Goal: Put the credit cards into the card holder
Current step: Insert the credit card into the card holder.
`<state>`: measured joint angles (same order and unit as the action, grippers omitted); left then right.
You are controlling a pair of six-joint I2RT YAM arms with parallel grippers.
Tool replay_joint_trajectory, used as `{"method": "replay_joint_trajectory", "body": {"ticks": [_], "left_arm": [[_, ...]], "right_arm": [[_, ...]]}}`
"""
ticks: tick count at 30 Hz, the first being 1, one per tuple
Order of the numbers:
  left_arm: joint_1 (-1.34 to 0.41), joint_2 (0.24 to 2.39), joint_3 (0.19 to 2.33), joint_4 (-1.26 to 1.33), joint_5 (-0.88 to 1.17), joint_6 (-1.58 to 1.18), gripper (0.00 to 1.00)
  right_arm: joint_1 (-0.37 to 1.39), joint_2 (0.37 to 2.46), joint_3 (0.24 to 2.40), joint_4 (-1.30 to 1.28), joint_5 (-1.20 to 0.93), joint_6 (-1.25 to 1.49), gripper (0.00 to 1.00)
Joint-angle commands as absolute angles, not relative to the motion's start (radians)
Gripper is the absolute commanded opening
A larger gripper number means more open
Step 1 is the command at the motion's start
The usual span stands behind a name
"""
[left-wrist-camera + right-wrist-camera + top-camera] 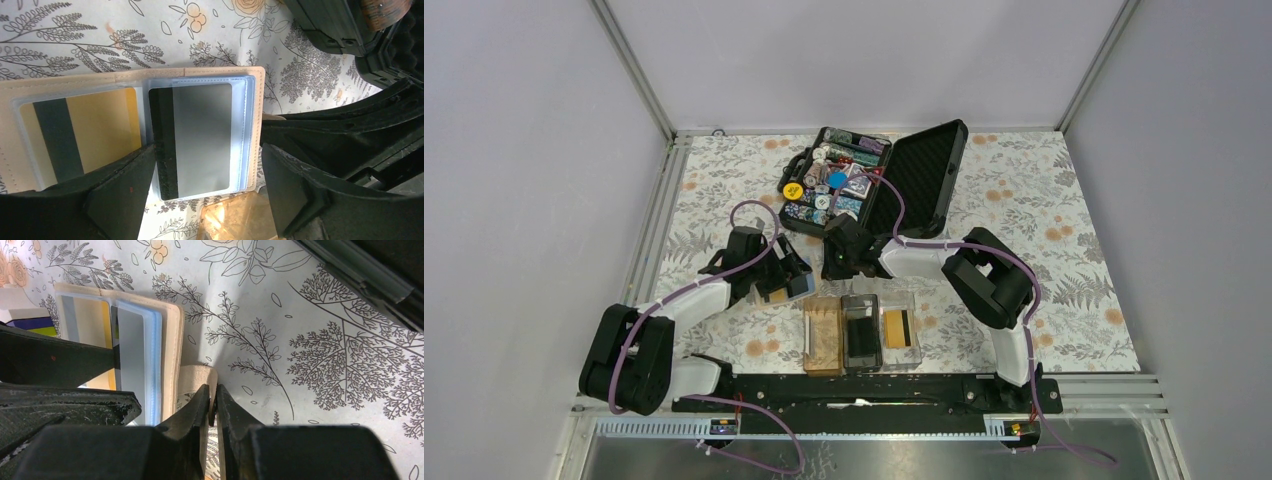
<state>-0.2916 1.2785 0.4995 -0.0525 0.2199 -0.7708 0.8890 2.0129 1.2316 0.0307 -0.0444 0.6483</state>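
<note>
Over the wallet (75, 84), left hand (205, 165) sits open astride the grey card (200, 135), right hand (212, 392) pinches the tab (196, 376); hold that, grab card not sleeve (248, 125).

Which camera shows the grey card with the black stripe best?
The left wrist camera: the grey card shows nearly whole in a clear sleeve of the beige wallet. The right wrist camera catches only a narrow strip. From the top camera, the left gripper hides part of it.
</note>
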Motion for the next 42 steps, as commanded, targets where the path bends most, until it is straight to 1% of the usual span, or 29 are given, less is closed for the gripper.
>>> {"method": "replay_joint_trajectory", "body": {"ticks": [1, 7, 14, 19, 22, 24, 25, 27, 30, 32, 33, 38, 42], "left_arm": [[-0.293, 1.259, 0.494, 0.038, 0.278, -0.8, 0.79], [-0.294, 1.247, 0.485, 0.065, 0.302, -0.82, 0.8], [-0.294, 1.215, 0.479, 0.073, 0.282, -0.841, 0.81], [-0.294, 1.227, 0.472, 0.091, 0.297, -0.841, 0.84], [-0.294, 1.247, 0.468, 0.119, 0.334, -0.843, 0.85], [-0.294, 1.241, 0.477, 0.09, 0.322, -0.826, 0.86], [-0.293, 1.228, 0.486, 0.058, 0.3, -0.812, 0.88], [-0.293, 1.191, 0.507, -0.018, 0.248, -0.771, 0.91], [-0.293, 1.123, 0.538, -0.127, 0.172, -0.725, 0.96], [-0.293, 1.078, 0.555, -0.178, 0.136, -0.704, 0.99], [-0.291, 1.063, 0.562, -0.206, 0.118, -0.696, 0.99], [-0.271, 1.021, 0.58, -0.344, 0.006, -0.681, 0.99], [-0.203, 1.002, 0.542, -0.383, 0.004, -0.688, 0.99]], "right_arm": [[0.885, 2.029, 1.258, -0.031, -0.012, 0.631, 0.15], [0.885, 2.035, 1.264, -0.032, -0.014, 0.63, 0.13], [0.885, 2.034, 1.261, -0.034, -0.012, 0.63, 0.11], [0.885, 2.035, 1.261, -0.036, -0.011, 0.629, 0.09], [0.885, 2.032, 1.263, -0.041, -0.01, 0.629, 0.09], [0.885, 2.023, 1.27, -0.062, -0.005, 0.622, 0.1], [0.885, 2.016, 1.277, -0.081, 0.024, 0.613, 0.13], [0.884, 1.99, 1.288, -0.116, 0.065, 0.583, 0.23], [0.884, 1.951, 1.299, -0.162, 0.112, 0.552, 0.41], [0.884, 1.934, 1.315, -0.197, 0.134, 0.533, 0.5], [0.884, 1.927, 1.323, -0.215, 0.142, 0.525, 0.53], [0.884, 1.883, 1.33, -0.246, 0.129, 0.502, 0.63], [0.886, 1.831, 1.317, -0.225, 0.092, 0.497, 0.69]]}}
